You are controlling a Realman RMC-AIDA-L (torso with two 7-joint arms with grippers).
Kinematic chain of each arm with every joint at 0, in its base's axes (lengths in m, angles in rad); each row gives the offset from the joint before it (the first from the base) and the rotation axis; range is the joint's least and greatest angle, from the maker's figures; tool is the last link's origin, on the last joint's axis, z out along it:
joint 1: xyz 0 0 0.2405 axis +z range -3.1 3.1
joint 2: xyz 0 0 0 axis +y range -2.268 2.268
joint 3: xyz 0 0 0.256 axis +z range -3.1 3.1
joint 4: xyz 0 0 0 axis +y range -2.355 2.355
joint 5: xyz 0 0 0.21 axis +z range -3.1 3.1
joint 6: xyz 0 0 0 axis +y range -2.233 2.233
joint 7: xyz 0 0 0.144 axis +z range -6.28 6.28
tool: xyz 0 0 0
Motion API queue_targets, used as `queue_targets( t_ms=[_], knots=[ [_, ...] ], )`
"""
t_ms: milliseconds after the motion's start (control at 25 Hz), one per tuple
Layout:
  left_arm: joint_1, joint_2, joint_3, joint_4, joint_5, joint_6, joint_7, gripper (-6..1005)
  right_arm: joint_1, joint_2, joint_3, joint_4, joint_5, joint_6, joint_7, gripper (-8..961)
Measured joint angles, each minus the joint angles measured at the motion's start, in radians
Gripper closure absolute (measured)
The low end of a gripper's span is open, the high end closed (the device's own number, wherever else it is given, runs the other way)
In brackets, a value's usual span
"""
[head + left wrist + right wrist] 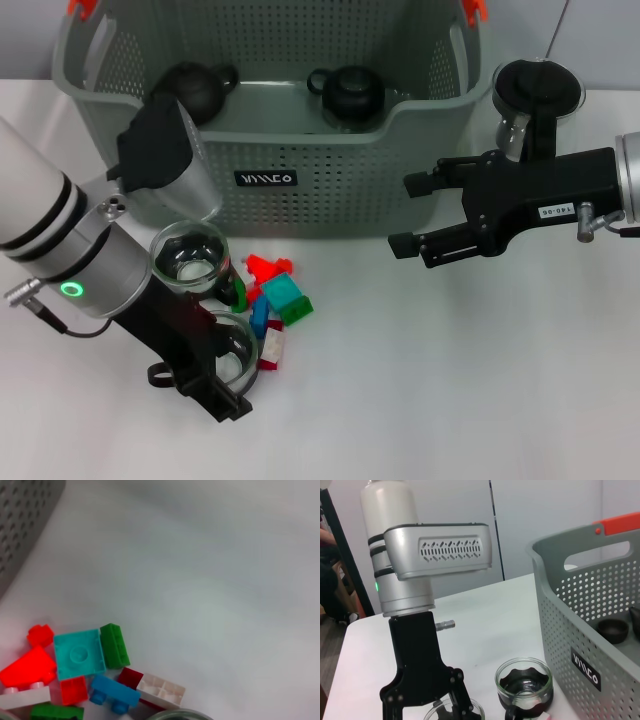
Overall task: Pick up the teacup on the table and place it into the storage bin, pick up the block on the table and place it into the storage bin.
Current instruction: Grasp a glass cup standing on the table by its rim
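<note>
Left gripper point(222, 385) sits at 7 o'clock in the head view, right over a glass teacup point(232, 350). From the right wrist view its fingers look apart, straddling that cup's rim, but whether they touch it you cannot tell.

A second glass teacup point(191, 260) stands just behind it, toward 12, nearly touching. The block pile point(275, 305) lies just beside both cups at their 3 o'clock: teal, green, red, blue and white bricks in contact with each other.

Storage bin point(330, 170) is at 12 o'clock, its front wall near the rear cup. Two dark teacups are already in it.

Risks, as I judge them:
- Glass rim is slick and rounded; an off-centre close can squirt the cup sideways into the bricks or the rear cup.
- Arm link hangs over the rear cup; a lift that swings toward 12 can clip it.
- Bin wall is tall. You need clear height before you traverse, or the cup strikes the wall.
- Drop onto the dark cups inside could chip glass; aim for bare floor.

Right gripper point(415, 215) hovers at 3 o'clock, jaws apart, holding nothing, with a glass pitcher point(535, 100) close behind it. Keep it parked so it does not knock the pitcher.
</note>
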Motion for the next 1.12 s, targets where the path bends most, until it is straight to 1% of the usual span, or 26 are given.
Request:
queue_targets(
  t_ms=[320, 720, 1120],
  knots=[
    [0.016, -0.002, 0.067, -0.010, 0.002, -0.058, -0.011, 198, 0.000, 0.001, 0.000, 0.000, 0.000, 0.000, 0.000, 38],
    [0.024, -0.002, 0.123, -0.003, 0.029, -0.094, -0.027, 251, 0.002, 0.003, 0.003, 0.000, 0.000, 0.003, 0.000, 37],
    [0.025, -0.002, 0.141, -0.004, 0.029, -0.092, -0.027, 304, 0.003, 0.004, 0.005, 0.000, 0.000, 0.010, -0.008, 37]
  ],
)
